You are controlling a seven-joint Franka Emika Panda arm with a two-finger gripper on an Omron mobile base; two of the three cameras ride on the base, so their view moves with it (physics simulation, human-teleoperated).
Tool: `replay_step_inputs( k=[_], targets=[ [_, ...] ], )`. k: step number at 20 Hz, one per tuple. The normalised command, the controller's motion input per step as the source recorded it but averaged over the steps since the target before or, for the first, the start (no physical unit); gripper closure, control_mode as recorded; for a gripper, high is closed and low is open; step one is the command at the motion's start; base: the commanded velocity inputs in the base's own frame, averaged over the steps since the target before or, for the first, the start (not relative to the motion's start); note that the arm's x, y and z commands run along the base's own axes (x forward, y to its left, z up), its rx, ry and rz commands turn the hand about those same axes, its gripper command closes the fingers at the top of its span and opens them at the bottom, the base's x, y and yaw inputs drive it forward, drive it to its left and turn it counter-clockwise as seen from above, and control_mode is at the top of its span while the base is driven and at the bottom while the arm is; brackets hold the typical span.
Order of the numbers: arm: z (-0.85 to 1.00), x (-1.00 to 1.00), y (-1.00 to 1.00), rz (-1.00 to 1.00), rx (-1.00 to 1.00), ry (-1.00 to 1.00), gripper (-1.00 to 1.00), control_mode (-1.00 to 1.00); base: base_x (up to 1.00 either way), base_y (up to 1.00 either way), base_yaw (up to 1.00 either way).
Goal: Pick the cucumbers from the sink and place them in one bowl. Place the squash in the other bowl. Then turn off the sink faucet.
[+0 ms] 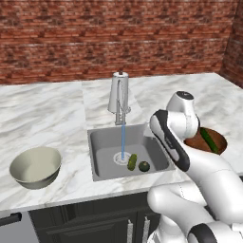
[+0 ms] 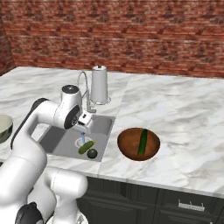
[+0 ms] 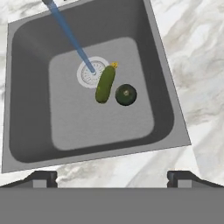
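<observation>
- My tool (image 3: pixel 112 176) hangs wide open over steel sink (image 3: pixel 26 109), gripping nothing.
- Plump, light-green cucumber (image 3: pixel 105 85) lies w/ one end at drain; round dark squash (image 3: pixel 126 95) just beside.

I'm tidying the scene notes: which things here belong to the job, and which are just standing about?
Job: light green cucumber and squash in the sink; dark cucumber already in the wooden bowl; grey-beige bowl; running faucet; open gripper.

Standing about: marble counter; brick wall.
</observation>
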Motion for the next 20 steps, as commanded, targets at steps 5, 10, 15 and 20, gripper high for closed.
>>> replay_step_inputs(
  k=[5, 10, 15, 20],
  targets=[
    [-0.31, 0.01, 0.16, 0.00, 0.00, 0.00, -1.00, -1.00, 0.00, 0.00, 0.00],
    [-0.21, 0.15, 0.00, 0.00, 0.00, 0.00, -1.00, -1.00, 0.00, 0.00, 0.00],
    [-0.22, 0.23, 0.10, 0.00, 0.00, 0.00, -1.00, -1.00, 0.00, 0.00, 0.00],
    [-0.12, 0.30, 0.19, 0.00, 0.00, 0.00, -1.00, -1.00, 0.00, 0.00, 0.00]
  ],
)
